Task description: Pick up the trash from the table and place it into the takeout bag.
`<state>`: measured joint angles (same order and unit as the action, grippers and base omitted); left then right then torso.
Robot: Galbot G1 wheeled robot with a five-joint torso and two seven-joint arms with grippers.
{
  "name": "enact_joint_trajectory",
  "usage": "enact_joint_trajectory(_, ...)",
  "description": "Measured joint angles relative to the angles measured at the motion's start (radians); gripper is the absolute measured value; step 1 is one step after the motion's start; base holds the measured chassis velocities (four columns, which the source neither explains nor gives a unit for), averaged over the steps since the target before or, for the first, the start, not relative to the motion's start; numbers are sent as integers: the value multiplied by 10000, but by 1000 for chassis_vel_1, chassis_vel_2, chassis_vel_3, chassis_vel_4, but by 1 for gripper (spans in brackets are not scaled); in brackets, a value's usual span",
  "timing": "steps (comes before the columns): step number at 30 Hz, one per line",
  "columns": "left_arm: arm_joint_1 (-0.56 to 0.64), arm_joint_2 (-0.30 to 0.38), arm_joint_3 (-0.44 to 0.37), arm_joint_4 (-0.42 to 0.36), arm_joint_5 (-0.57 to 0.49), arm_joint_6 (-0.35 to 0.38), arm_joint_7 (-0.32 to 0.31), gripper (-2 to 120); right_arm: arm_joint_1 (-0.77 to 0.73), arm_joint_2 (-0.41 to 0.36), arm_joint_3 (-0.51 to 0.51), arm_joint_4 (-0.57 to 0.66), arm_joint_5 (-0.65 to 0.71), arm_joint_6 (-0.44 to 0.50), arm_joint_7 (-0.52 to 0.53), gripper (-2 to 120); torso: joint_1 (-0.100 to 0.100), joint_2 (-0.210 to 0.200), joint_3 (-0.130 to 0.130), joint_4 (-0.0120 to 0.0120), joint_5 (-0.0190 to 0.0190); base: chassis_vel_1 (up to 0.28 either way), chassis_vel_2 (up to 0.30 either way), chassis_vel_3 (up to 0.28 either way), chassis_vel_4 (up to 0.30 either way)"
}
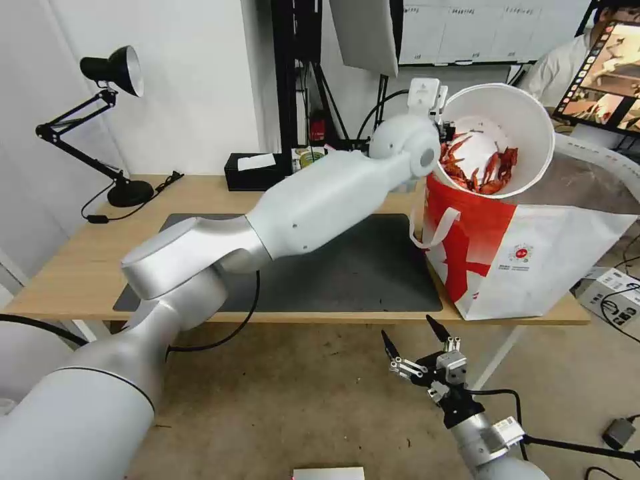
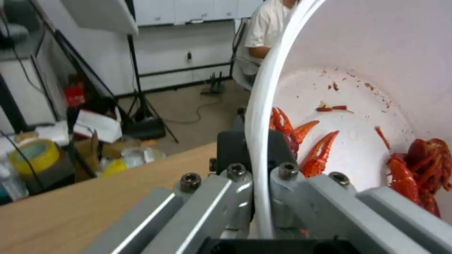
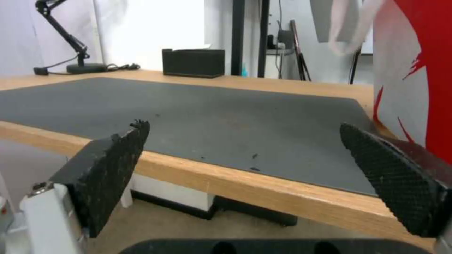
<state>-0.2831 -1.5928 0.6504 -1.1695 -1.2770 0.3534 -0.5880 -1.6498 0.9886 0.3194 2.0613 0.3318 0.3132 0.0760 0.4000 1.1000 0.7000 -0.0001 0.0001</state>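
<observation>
My left gripper [image 1: 440, 130] is shut on the rim of the white round bowl [image 1: 527, 117], holding it tipped on its side over the mouth of the takeout bag [image 1: 553, 260]. Red shells [image 1: 483, 170] lie against the bowl's lower wall. In the left wrist view the bowl's white rim [image 2: 259, 141] runs between my fingers [image 2: 238, 197], with red shells [image 2: 419, 169] inside. The bag stands at the right end of the table [image 1: 73, 267]. My right gripper [image 1: 410, 333] is held open in front of the table's front edge, nothing between its pads [image 3: 118, 165].
A dark grey mat [image 1: 347, 273] covers the middle of the table. A black tissue box [image 1: 253, 170] and a black desk lamp [image 1: 113, 70] stand at the back. A monitor [image 1: 603, 73] stands behind the bag. Cables and a power strip [image 1: 610, 293] lie on the floor at right.
</observation>
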Motion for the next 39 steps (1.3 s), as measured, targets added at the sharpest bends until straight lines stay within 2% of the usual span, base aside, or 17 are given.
enact_joint_trajectory(4, 8, 94, 320, -271, 414, -20, 114, 0, 0, 0, 0, 0, 0, 0, 0, 100, 0, 0, 0, 2, -1, 0, 0, 0, 0)
enact_joint_trajectory(13, 27, 323, 795, -807, 502, 48, 441, 0, 0, 0, 0, 0, 0, 0, 0, 100, 0, 0, 0, 1, 0, 0, 0, 0, 0)
enact_joint_trajectory(19, -36, 488, 726, -1038, -383, 604, 902, 0, 0, 0, 0, 0, 0, 0, 0, 100, 1, 0, 0, 1, -1, 0, 0, 0, 0)
enact_joint_trajectory(23, -33, 563, 668, -1070, -788, 824, 1130, 15, 0, 0, 0, 0, 0, 0, 0, 100, 0, 1, 0, 2, -1, 0, 0, 0, 0)
enact_joint_trajectory(24, -33, 563, 668, -1070, -788, 824, 1130, 15, 0, 0, 0, 0, 0, 0, 0, 100, 0, 1, 0, 2, -1, 0, 0, 0, 0)
enact_joint_trajectory(26, 10, 584, 655, -1066, -999, 997, 1228, 25, 0, 0, 0, 0, 0, 0, 0, 100, 0, 0, 0, 1, -1, 0, 0, 0, 0)
enact_joint_trajectory(28, 25, 589, 641, -1066, -1069, 1098, 1279, 28, 1, 0, 0, 0, 0, 0, 0, 100, 0, 0, 0, 2, -1, 0, 0, 0, 0)
enact_joint_trajectory(31, 57, 599, 620, -1066, -1145, 1287, 1415, 42, 0, 0, 0, 0, 0, 0, 0, 100, 0, 0, 0, 2, -1, 0, 0, 0, 0)
enact_joint_trajectory(32, 57, 599, 620, -1066, -1145, 1287, 1415, 42, 0, 0, 0, 0, 0, 0, 0, 100, 0, 0, 0, 2, -1, 0, 0, 0, 0)
enact_joint_trajectory(35, 95, 610, 549, -1070, -1257, 1319, 1481, 59, 0, 0, 0, 0, 0, 0, 0, 100, 0, 0, 0, 1, -1, 0, 0, 0, 0)
enact_joint_trajectory(36, 95, 610, 549, -1070, -1257, 1319, 1481, 59, 0, 0, 0, 0, 0, 0, 0, 100, 0, 0, 0, 1, -1, 0, 0, 0, 0)
enact_joint_trajectory(39, 122, 785, 483, -1175, -1258, 1214, 1482, 74, 0, -1, 0, 0, 0, 0, 0, 100, 0, 1, 0, 0, -1, 0, 0, 0, 0)
